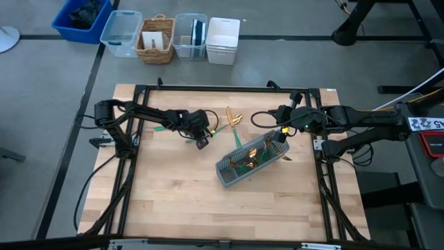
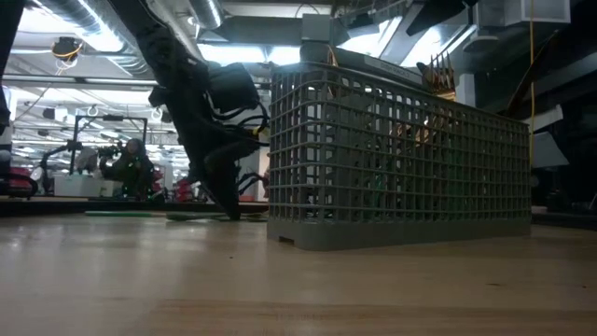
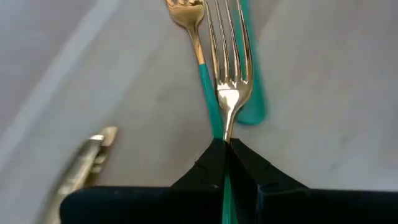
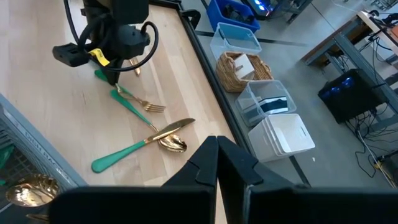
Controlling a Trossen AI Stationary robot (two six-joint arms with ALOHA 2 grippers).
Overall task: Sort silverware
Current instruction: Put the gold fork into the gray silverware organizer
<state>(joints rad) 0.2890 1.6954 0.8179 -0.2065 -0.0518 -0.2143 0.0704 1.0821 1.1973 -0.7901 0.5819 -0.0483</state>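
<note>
Tabletop [image 1: 173, 201]: front half lying bare; left tool [image 1: 202, 142] clamping fork [image 3: 227, 74] mid-table; right tool [image 1: 281, 137] closed, empty, hovering over caddy [image 1: 232, 177].

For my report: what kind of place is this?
Probably a robotics lab or workshop: a wooden table in a black frame on a concrete floor, storage bins beside it, and computer equipment on the floor.

The light wooden table [image 1: 187, 201] carries a grey slotted caddy [image 1: 239, 172] just right of centre, with loose teal-handled silverware [image 1: 232, 119] lying at its eleven o'clock.
</note>
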